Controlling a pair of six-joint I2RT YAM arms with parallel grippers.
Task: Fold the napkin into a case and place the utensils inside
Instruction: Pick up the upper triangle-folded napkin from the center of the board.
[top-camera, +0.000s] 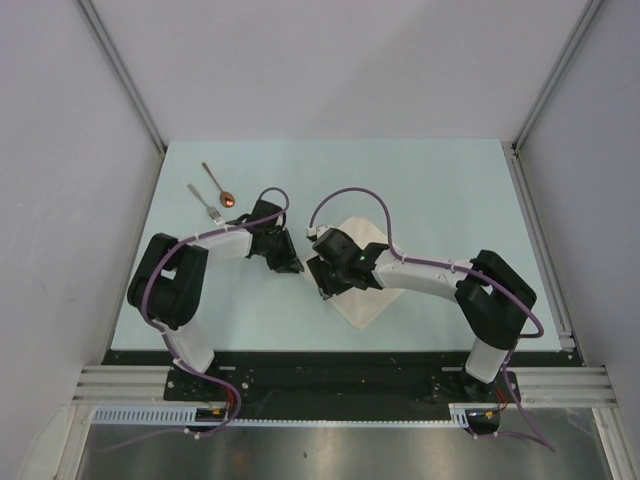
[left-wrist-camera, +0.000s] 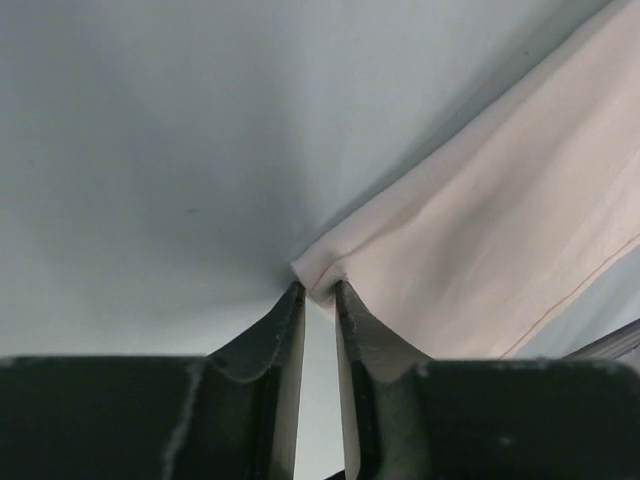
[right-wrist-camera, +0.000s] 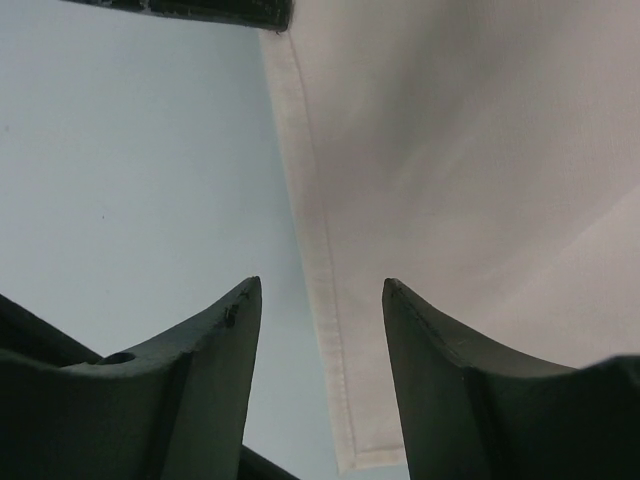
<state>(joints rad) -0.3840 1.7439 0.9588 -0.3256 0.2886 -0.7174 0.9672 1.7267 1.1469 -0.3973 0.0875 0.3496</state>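
Note:
The cream-white napkin (top-camera: 366, 300) lies on the table as a diamond, partly under my right arm. My left gripper (top-camera: 294, 266) is at its left corner; in the left wrist view the jaws (left-wrist-camera: 318, 290) are nearly closed, pinching that corner of the napkin (left-wrist-camera: 480, 230). My right gripper (top-camera: 324, 287) is open and low over the napkin's near-left hemmed edge; in the right wrist view (right-wrist-camera: 320, 285) its fingers stand on either side of the hem of the napkin (right-wrist-camera: 450, 180). The silver fork (top-camera: 205, 203) and the copper-bowled spoon (top-camera: 218, 185) lie at the far left.
The light blue table mat (top-camera: 430, 190) is walled by grey panels at the left, right and back. A black rail (top-camera: 330, 370) with the arm bases runs along the near edge. A dark part of the left gripper (right-wrist-camera: 200, 12) shows at the top of the right wrist view.

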